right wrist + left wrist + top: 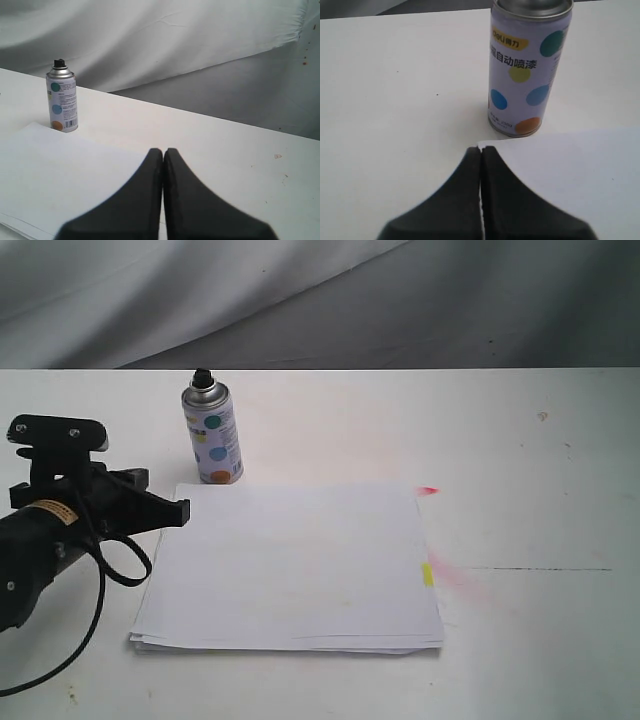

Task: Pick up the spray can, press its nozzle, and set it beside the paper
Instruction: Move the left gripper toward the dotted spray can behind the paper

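The spray can (212,435) stands upright on the white table just behind the paper's far left corner, its black nozzle (202,374) on top. It also shows as the spray can (527,65) and the spray can (62,96), nozzle (59,63) visible. The paper (295,565) lies flat mid-table with a yellow tab (427,574) and red mark (428,490) at its right edge. My left gripper (180,510) is shut and empty, hovering at the paper's far left corner, short of the can; the left gripper (481,149) shows its fingers pressed together. My right gripper (163,150) is shut and empty, out of the exterior view.
A pinkish spray stain (462,580) marks the table right of the paper. A thin dark line (540,569) runs across the table on the right. Grey cloth (300,300) hangs behind the table's far edge. The left arm's cable (95,590) loops beside the paper.
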You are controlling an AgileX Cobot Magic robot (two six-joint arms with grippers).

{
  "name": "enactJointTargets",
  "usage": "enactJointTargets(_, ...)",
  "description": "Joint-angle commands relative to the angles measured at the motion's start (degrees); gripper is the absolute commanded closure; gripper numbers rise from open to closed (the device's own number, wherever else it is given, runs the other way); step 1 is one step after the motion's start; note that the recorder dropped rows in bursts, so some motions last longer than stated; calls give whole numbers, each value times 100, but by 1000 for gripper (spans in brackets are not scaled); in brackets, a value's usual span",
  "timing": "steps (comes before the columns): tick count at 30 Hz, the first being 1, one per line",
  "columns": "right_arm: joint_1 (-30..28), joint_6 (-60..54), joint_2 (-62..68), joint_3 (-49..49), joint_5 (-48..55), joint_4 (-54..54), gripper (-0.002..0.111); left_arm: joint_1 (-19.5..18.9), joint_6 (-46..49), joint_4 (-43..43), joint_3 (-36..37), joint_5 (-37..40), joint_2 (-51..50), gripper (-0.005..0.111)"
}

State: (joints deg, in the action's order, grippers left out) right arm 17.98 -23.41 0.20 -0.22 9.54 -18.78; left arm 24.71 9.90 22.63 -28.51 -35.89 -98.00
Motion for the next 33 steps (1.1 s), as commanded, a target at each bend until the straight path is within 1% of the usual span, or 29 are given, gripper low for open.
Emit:
enactJointTargets(1,-39,10,-20,22,12,-9,108,19,70,68,14,-112,-13,107)
enactJointTargets(3,-39,10,-20,22,12,-9,108,19,70,68,14,-111,-13,104)
enactJointTargets(5,-39,10,-20,22,12,-9,108,19,70,68,14,-132,-13,93)
enactJointTargets(6,-39,10,-20,22,12,-9,108,19,70,68,14,-132,-13,82)
enactJointTargets(8,-39,10,-20,22,12,-9,108,19,70,68,14,-106,-13,51)
enactJointTargets(10,-39,10,-20,22,12,-9,108,19,60,68,14,-107,-13,29)
enactJointTargets(11,-39,10,-20,22,12,-9,108,19,48,68,14,-107,-13,12)
enactJointTargets(12,-39,10,-20,22,12,-9,108,19,48,68,14,-120,-13,4)
enactJointTargets(13,-39,10,-20,22,12,-9,108,19,48,68,14,-133,-13,2)
enactJointTargets(17,-39,10,-20,22,12,-9,108,19,40,68,14,-105,-13,2)
enactJointTargets(19,-39,10,-20,22,12,-9,108,19,-289,-494,14,-10,-13,2)
enactJointTargets(20,-39,10,-20,22,12,-9,108,19,-678,-1175,14,-10,-13,2)
enactJointTargets(22,-39,10,-20,22,12,-9,108,19,-1158,-2009,14,-231,-13,2)
enactJointTargets(24,-39,10,-20,22,12,-9,108,19,-1271,-2080,14,-496,-13,2)
enactJointTargets(33,-39,10,-20,22,12,-9,108,19,-1276,-1717,-41,-585,-13,2)
